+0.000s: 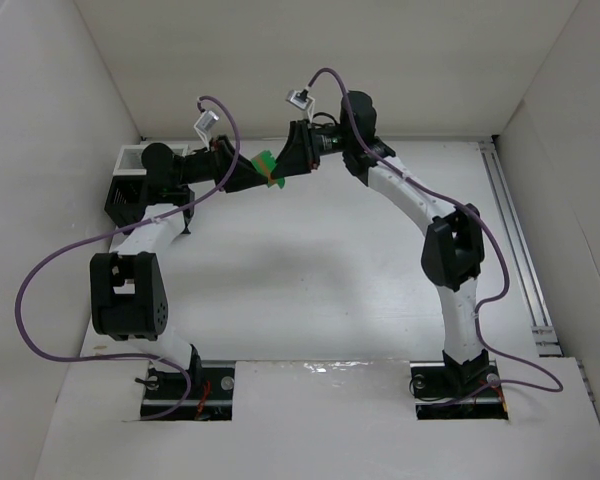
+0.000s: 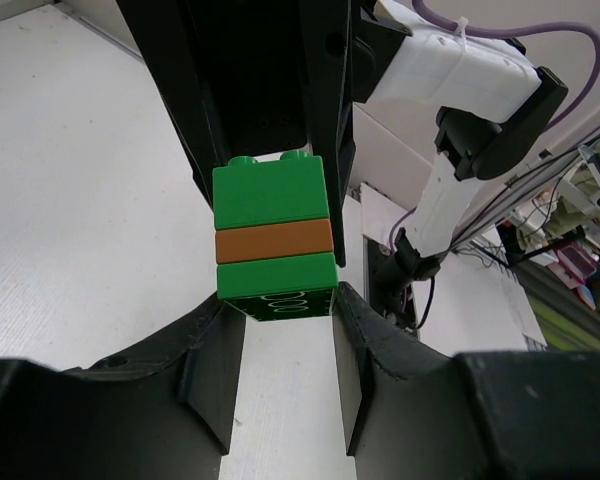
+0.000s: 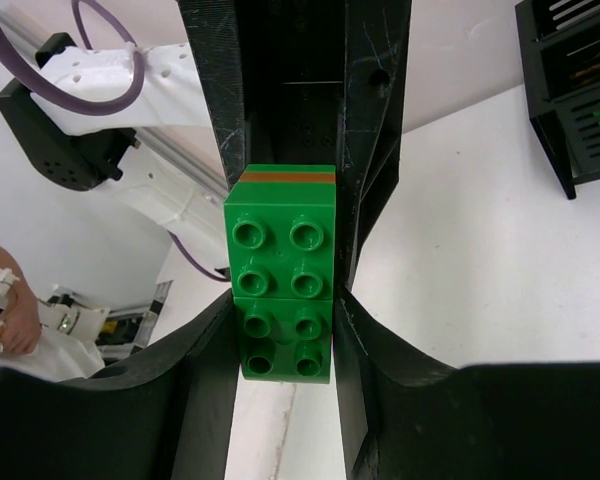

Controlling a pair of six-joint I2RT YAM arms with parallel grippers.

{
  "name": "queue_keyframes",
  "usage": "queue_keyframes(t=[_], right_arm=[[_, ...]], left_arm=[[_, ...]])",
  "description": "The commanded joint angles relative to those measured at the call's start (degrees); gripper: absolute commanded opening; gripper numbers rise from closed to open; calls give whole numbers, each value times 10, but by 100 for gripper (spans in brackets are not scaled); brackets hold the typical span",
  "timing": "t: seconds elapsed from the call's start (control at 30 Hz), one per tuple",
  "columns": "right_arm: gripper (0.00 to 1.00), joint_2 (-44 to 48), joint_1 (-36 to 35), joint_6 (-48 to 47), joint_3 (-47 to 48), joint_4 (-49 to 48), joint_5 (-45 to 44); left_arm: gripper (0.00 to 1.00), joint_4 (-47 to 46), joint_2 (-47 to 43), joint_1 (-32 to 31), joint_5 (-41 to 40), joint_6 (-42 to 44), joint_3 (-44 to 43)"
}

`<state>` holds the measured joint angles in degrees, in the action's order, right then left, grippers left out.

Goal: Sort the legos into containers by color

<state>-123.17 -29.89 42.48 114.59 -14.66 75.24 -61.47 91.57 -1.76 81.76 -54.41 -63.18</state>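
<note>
A lego stack [image 1: 267,168], green, thin orange, green, hangs in the air at the back centre between both grippers. My left gripper [image 1: 254,173] is shut on one green end brick; in the left wrist view [image 2: 278,308] its tips pinch the dark-bottomed green brick of the stack [image 2: 272,240]. My right gripper [image 1: 286,164] is shut on the other green end; in the right wrist view [image 3: 285,335] it holds the studded green brick [image 3: 282,340]. The black rack with a white rim [image 1: 128,192] stands at the back left, partly hidden by the left arm.
The rack also shows at the upper right of the right wrist view [image 3: 570,90], with coloured bits behind its slats. White walls enclose the table on the left, back and right. A metal rail [image 1: 520,250] runs along the right edge. Purple cables loop from both arms.
</note>
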Motion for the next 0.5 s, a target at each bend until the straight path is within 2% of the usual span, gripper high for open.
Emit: queue_keyframes(t=[0.0,0.2,0.47], right_arm=[[0,2,4,-3,2,-28,-20],[0,2,36,-25,27,-23,-50],[0,14,53,-51,35,4,-62]], left_arm=[[1,-28,-12,-3,-16,14,-17],[0,-9,-29,-3,-16,36,13],[0,30,-52,34,-21,60,47]])
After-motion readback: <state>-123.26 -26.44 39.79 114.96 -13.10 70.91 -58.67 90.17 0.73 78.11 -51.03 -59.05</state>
